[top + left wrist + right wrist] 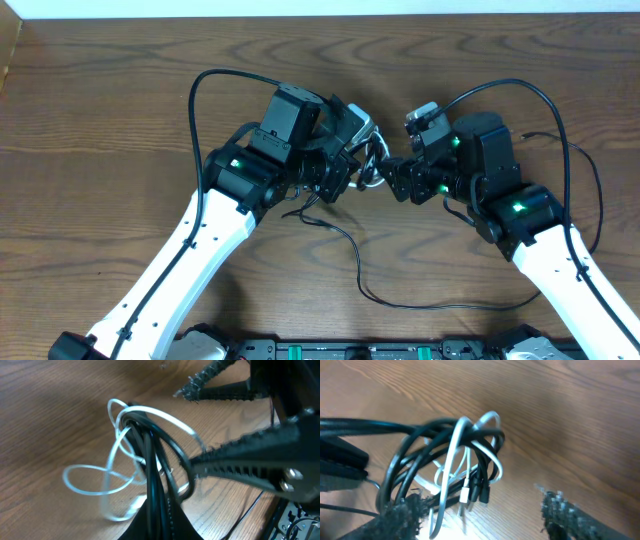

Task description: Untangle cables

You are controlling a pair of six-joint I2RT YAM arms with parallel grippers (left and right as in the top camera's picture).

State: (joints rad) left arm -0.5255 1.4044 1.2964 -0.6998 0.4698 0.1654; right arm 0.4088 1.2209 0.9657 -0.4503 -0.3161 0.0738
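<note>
At mid-table both grippers meet nose to nose over the tangle. Bare wood of the table spreads wide to the left, right and far side, and the far edge and far-left corner lie well apart from the arms. A black rail sits along the near edge between the arm bases. Thick arm cables arch over each arm, close above the work. The black cord trails from the tangle toward the near side, then bends right across the wood under the right arm.

The left gripper has its jaws pressed together, pinching strands of the black cord, which fan out from it in several loops. The white cord winds through those loops and over their top, and one loose loop hangs in the air to the left. The right gripper stands with its jaws spread. The bundle hangs between them, touching one rough pad and well clear of the other. Two plug ends dangle in the gap.
</note>
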